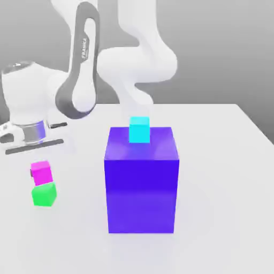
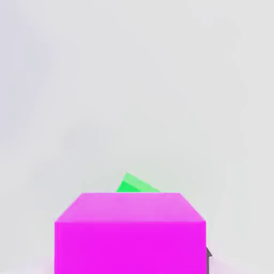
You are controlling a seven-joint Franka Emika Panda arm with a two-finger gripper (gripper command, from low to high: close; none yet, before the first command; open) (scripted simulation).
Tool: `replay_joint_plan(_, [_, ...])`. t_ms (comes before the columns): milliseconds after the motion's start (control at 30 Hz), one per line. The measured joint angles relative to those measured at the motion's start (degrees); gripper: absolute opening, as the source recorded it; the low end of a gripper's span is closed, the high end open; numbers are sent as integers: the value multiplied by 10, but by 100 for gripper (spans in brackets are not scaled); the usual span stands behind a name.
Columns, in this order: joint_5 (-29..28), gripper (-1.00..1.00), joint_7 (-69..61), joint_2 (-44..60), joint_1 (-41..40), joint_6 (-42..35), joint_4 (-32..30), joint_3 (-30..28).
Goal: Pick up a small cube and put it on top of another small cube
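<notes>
Pink cube (image 2: 130, 233) sits right in front of the gripper's camera, and a dark fingertip shows at its side. Its jaws are squeezed tight, so it seems to hold the pink cube. Just past it pokes a corner of the green cube (image 2: 136, 185). Next, line the pink cube up flat over the green one, lower it slowly, then let go.

Honestly this isn't a real room, it's a bare simulated test bench. Flat white tabletop (image 1: 225, 176), featureless grey wall (image 1: 225, 48) behind it, no clutter whatsoever. Just a white Franka arm (image 1: 85, 59) on its round base (image 1: 24, 115) and a few flat-colored blocks, like the big blue-purple block (image 1: 142, 187) with a small cyan cube (image 1: 139, 130) on top. Total physics-sandbox look.
</notes>
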Motion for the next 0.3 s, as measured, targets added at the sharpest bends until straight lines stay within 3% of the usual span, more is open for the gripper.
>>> replay_joint_plan(300, [136, -100, -98, 60, -33, 29, 8, 64])
